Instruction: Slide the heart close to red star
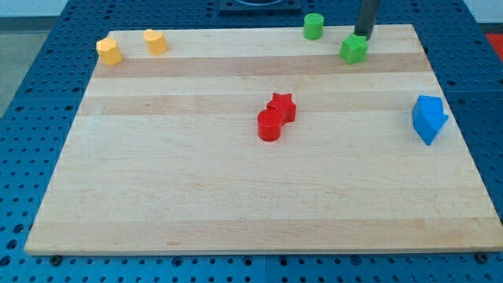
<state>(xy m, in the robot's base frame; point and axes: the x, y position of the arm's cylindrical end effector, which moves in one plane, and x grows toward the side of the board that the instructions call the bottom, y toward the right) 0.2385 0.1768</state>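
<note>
Two yellow blocks sit at the view's top left. The one at the right (156, 41) looks like the heart. The one at the left (108, 50) looks like a hexagon. The red star (281, 107) lies near the board's middle, touching a red cylinder (269, 124) at its lower left. My tip (363, 36) is at the view's top right, right at the top edge of a green star (354, 49). It is far from both the yellow blocks and the red star.
A green cylinder (313, 26) stands near the top edge, left of the rod. Blue blocks (428, 118) sit close together near the board's right edge. The wooden board (196, 196) rests on a blue pegboard table.
</note>
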